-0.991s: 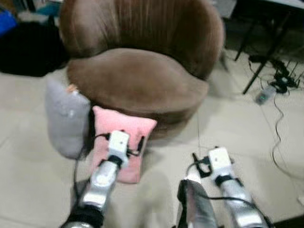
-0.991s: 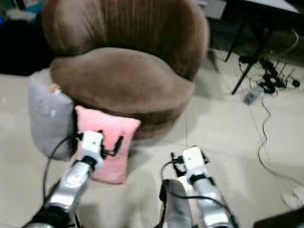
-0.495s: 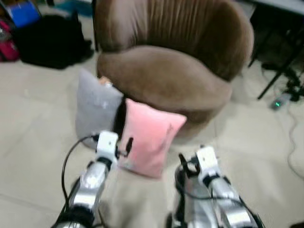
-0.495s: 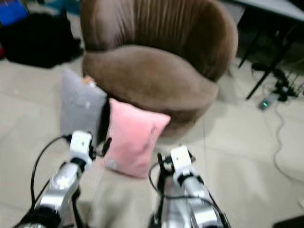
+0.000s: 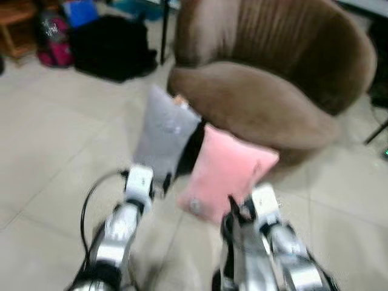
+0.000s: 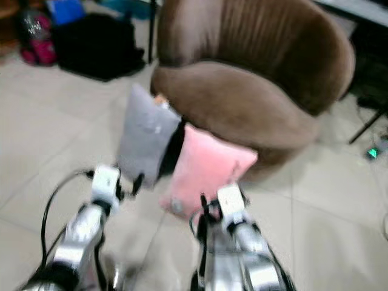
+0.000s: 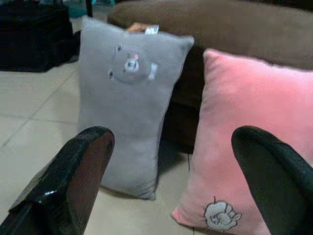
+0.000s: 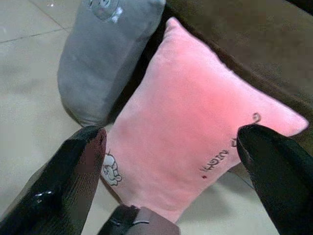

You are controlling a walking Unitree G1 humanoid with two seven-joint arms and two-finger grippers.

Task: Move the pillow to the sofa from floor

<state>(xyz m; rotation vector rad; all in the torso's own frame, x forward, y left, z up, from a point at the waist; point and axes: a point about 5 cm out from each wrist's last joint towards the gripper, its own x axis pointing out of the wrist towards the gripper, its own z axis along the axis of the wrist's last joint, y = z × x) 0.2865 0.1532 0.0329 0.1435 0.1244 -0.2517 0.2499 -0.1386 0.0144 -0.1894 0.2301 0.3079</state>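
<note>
A pink pillow (image 5: 227, 173) and a grey pillow (image 5: 162, 134) stand on the floor, both leaning against the front of a brown sofa chair (image 5: 267, 91). My left gripper (image 7: 171, 181) is open and hangs a short way in front of the two pillows, holding nothing. My right gripper (image 8: 173, 171) is open too, just in front of the pink pillow (image 8: 195, 142), with nothing between its fingers. In the head view the left gripper (image 5: 159, 182) sits below the grey pillow and the right gripper (image 5: 239, 209) at the pink pillow's lower edge.
A black bag (image 5: 109, 45) and a red bag (image 5: 51, 45) lie on the tiled floor (image 5: 54, 151) behind and left of the sofa chair. A dark table leg (image 5: 376, 130) shows at the far right.
The whole view has shifted: the sofa chair and pillows now sit further right, so the camera has turned left. Both grippers stay open before the pillows.
</note>
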